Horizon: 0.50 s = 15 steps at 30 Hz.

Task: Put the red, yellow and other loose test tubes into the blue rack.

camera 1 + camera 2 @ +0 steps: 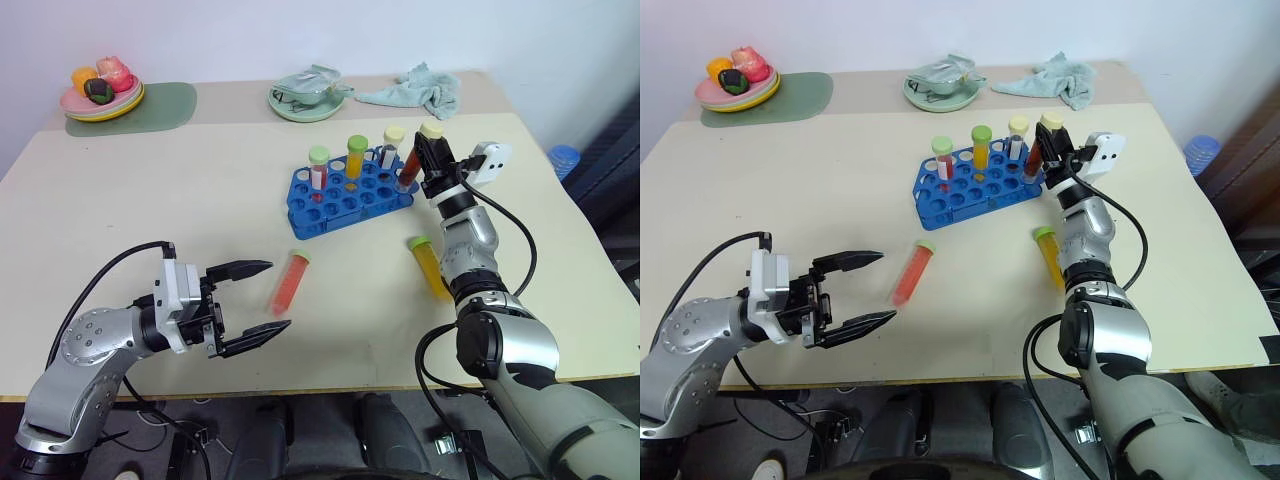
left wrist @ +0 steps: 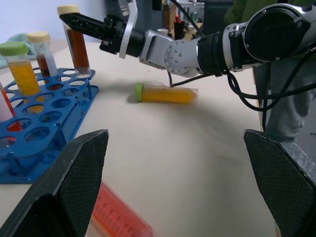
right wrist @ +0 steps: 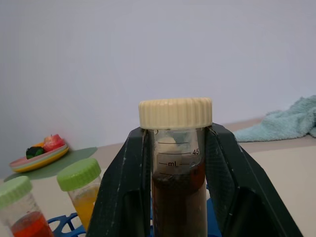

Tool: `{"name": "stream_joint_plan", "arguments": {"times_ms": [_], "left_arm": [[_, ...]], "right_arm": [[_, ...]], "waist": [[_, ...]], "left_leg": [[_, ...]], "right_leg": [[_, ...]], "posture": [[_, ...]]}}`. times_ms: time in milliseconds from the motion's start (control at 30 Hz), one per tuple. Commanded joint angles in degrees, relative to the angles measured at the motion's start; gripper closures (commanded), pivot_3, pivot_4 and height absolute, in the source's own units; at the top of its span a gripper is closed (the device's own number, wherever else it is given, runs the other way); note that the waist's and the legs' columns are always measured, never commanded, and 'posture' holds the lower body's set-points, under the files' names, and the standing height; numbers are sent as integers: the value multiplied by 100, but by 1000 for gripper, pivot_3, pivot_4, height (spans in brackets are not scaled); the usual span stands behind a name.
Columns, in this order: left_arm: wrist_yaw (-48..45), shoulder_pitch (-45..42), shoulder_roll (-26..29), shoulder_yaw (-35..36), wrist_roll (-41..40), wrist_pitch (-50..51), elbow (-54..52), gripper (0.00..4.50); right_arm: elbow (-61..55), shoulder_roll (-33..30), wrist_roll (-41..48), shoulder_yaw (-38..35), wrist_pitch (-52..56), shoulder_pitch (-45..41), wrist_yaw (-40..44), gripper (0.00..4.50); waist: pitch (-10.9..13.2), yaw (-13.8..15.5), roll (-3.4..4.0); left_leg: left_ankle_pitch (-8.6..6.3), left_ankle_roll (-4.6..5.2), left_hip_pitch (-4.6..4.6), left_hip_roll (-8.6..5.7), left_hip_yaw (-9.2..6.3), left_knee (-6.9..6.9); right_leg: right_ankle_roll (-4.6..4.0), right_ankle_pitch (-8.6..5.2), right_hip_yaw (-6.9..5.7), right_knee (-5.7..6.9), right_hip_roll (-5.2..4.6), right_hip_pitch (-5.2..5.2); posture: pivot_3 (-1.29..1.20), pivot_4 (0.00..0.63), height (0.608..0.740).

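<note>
The blue rack (image 1: 345, 200) stands mid-table with three capped tubes upright in it. My right gripper (image 1: 427, 145) is shut on a dark reddish-brown tube (image 3: 177, 197) with a cream cap, held upright at the rack's right end. The tube's lower end meets the holes there, and I cannot tell how deep it sits. A loose red tube (image 1: 288, 282) with a green cap lies on the table just past the tips of my left gripper (image 1: 278, 295). That gripper is open, level and empty. A loose yellow tube (image 1: 428, 264) lies to the right, beside my right forearm.
At the back left a plate of toy food (image 1: 103, 95) sits on a green mat. A pale green bowl (image 1: 305, 100) and a crumpled teal cloth (image 1: 415, 88) lie behind the rack. The table's right edge runs close to my right arm.
</note>
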Motion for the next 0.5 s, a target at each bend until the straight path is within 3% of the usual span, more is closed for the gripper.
{"name": "stream_joint_plan", "arguments": {"times_ms": [33,500], "left_arm": [[116,-35,-8,164,-139,39,-186,0],[1444,-263,-573,192,-152,524,-187,0]], "right_arm": [[59,-70,-61,-40,-140,9,-53,3384],[148,-33,-225,-2,-291,36,-165,3384]], "waist": [[0,2,0],[-1,6,-1]], "left_leg": [[0,0,0,0,0,0],[0,-1,1,-1,-2,3]], "right_leg": [[0,0,0,0,0,0],[0,0,0,0,-2,4]], "posture": [[0,150,740],[0,150,740]]}}
